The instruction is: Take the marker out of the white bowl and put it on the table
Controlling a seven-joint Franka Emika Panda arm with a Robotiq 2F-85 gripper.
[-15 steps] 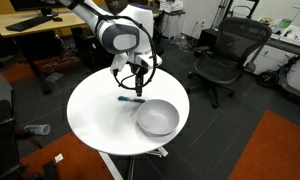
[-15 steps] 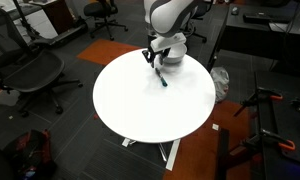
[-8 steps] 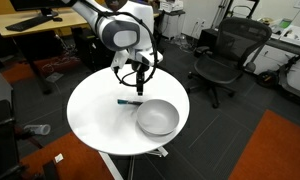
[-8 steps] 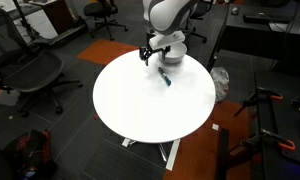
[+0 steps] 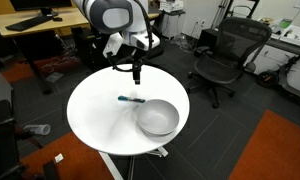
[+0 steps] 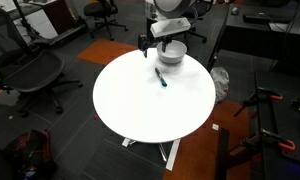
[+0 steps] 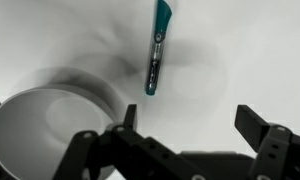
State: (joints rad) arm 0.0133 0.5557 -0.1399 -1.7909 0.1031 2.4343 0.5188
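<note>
In the wrist view the marker is cut off by the top edge, so only its teal barrel and dark lower end show. The white bowl runs off the left and bottom edges there, partly behind the dark body of the gripper. In an exterior view the bowl sits at the far side of the table and is partly covered by the arm. The gripper in that view is small and dark, but its two fingers can be seen spread apart. The wrist view is clearer: the two fingers stand wide apart with only bare tabletop between them, and they hang above the surface. In an exterior view the marker lies flat on the round white table, outside the bowl, near its rim but apart from it, and clear of the gripper above. Around the table are black office chairs, a wooden desk and a patch of orange carpet.
</note>
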